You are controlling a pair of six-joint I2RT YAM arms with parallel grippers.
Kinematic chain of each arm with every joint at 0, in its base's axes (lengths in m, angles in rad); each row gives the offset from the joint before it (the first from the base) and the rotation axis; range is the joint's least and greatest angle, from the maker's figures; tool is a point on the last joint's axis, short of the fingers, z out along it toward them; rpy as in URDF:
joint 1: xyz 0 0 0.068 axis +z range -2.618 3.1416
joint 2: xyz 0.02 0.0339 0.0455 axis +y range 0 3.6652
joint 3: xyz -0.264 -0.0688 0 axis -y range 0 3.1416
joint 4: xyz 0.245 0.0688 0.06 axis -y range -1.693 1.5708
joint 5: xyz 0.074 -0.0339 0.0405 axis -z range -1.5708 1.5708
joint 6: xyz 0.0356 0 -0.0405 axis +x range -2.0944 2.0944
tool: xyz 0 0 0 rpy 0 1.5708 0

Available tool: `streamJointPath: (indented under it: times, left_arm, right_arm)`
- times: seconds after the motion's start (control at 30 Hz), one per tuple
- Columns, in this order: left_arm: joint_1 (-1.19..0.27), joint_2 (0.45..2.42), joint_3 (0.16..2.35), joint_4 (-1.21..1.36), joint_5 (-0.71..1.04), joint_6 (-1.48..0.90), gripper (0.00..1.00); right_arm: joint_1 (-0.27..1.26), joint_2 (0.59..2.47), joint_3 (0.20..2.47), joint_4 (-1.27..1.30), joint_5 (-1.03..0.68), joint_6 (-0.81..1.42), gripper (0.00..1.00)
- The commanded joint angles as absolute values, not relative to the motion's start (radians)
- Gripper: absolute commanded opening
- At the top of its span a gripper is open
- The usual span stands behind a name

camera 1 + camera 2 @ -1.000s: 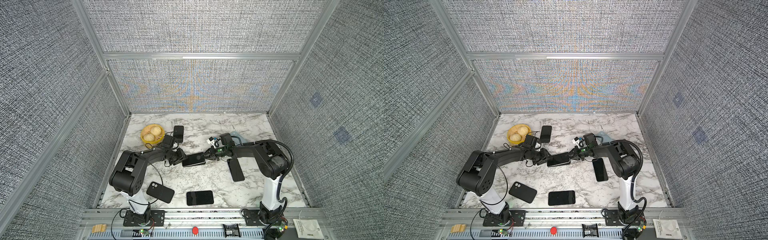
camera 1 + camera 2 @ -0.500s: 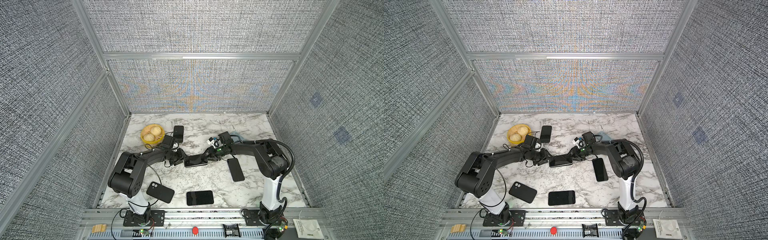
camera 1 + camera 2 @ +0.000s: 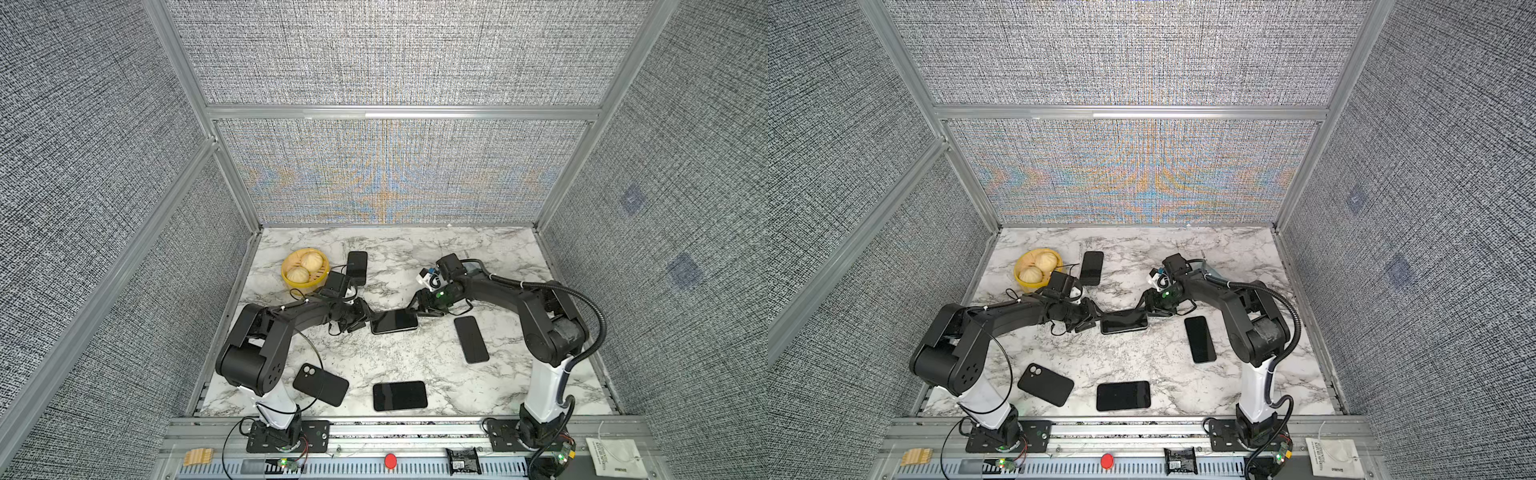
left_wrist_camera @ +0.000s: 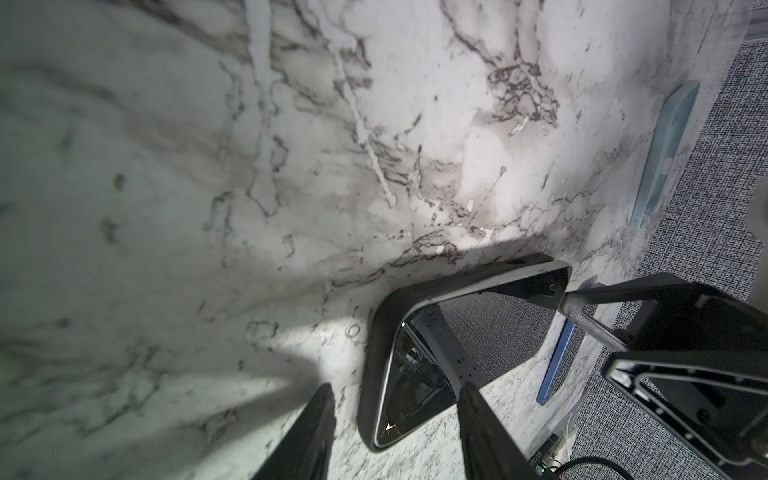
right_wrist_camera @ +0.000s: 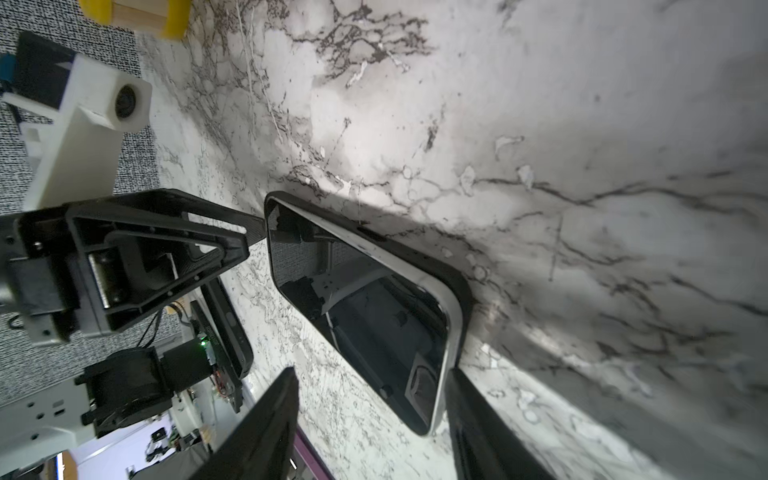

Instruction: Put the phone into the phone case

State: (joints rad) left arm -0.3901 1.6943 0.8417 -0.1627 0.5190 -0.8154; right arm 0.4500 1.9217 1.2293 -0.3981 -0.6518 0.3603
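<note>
Phone [image 3: 394,321] flat between both grippers, left gripper [image 3: 363,322] and right gripper [image 3: 415,313] each with jaws apart, gripping nothing, wrist views alone show its silver edge inside phone case [image 5: 461,286] rim

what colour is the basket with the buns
Yellow basket, clearest in a top view.

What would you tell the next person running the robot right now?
Left gripper: open, at one end of the phone.
Right gripper: open, at the opposite end.
Phone lies screen up in the black phone case on the marble table.
Not done yet: phone lies in the case but is not fully seated.
Left: silver edge shows along one side, so press until it is fully seated.
</note>
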Motion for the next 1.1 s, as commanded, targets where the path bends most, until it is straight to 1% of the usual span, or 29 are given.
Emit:
streamJointPath:
  times: [0.0,0.2,0.33,0.5,0.7,0.8,0.97,1.07]
  left_arm:
    - [-0.39,1.685,0.841,-0.159,0.52,-0.804,0.5]
    - [-0.394,1.691,0.852,-0.178,0.54,-0.788,0.5]
    - [-0.402,1.7,0.857,-0.176,0.544,-0.785,0.5]
    - [-0.413,1.723,0.871,-0.172,0.548,-0.787,0.48]
    - [-0.42,1.742,0.88,-0.165,0.554,-0.789,0.47]
    - [-0.423,1.752,0.885,-0.164,0.555,-0.79,0.46]
    - [-0.426,1.758,0.885,-0.157,0.558,-0.791,0.46]
    - [-0.426,1.763,0.878,-0.144,0.562,-0.798,0.45]
  right_arm:
    - [0.464,1.899,1.237,-0.488,-0.544,0.307,0.57]
    - [0.516,1.873,1.232,-0.521,-0.414,0.271,0.48]
    - [0.529,1.87,1.233,-0.519,-0.375,0.259,0.39]
    - [0.533,1.897,1.239,-0.51,-0.379,0.259,0.34]
    - [0.535,1.906,1.232,-0.488,-0.393,0.268,0.24]
    - [0.538,1.909,1.23,-0.478,-0.402,0.272,0.2]
    - [0.545,1.921,1.236,-0.471,-0.415,0.275,0.14]
    - [0.547,1.928,1.239,-0.467,-0.424,0.276,0.13]
